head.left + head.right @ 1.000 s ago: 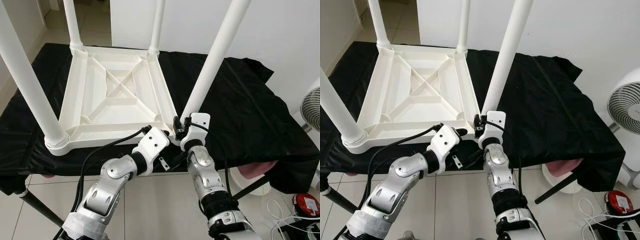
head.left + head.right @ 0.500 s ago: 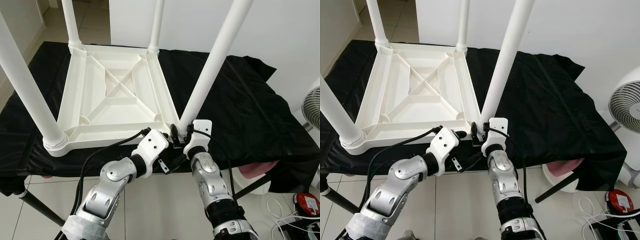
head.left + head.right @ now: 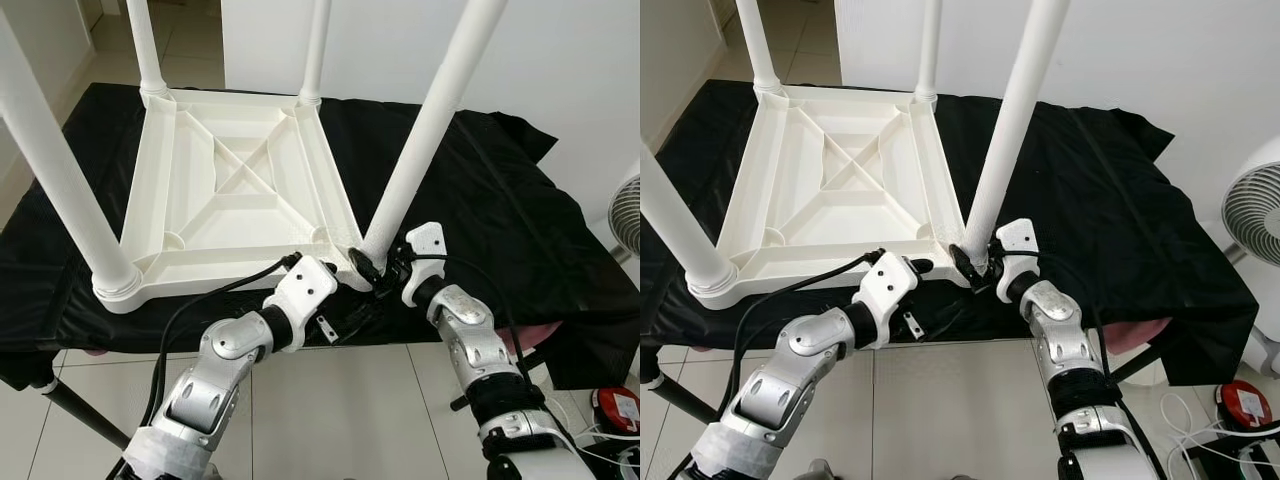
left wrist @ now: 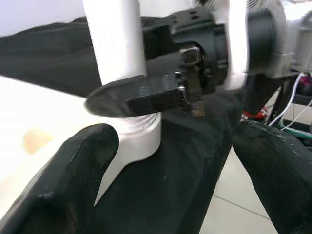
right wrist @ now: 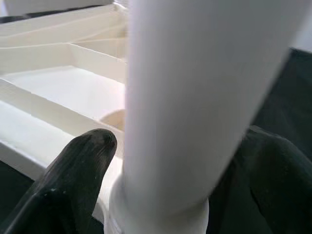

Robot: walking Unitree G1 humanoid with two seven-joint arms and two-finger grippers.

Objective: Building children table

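Observation:
A white children's table (image 3: 240,190) lies upside down on a black-draped work surface (image 3: 520,220), its four legs pointing up. My right gripper (image 3: 372,268) is at the base of the near-right leg (image 3: 420,140), a black finger (image 5: 73,185) on each side, open around it. That leg (image 5: 195,97) stands between the fingers in the right wrist view. My left gripper (image 4: 180,165) hovers open just in front of the same corner, with nothing between its fingers (image 4: 68,185). The right gripper's finger (image 4: 131,95) lies against the leg's collar (image 4: 139,136).
The near-left leg (image 3: 60,170) and the two far legs (image 3: 145,50) (image 3: 315,50) rise around the frame. A white fan (image 3: 1255,200) stands to the right. Cables and a red object (image 3: 612,405) lie on the tiled floor.
My right forearm has swung out to the right and its wrist has turned around the leg's base. The left arm has stayed put.

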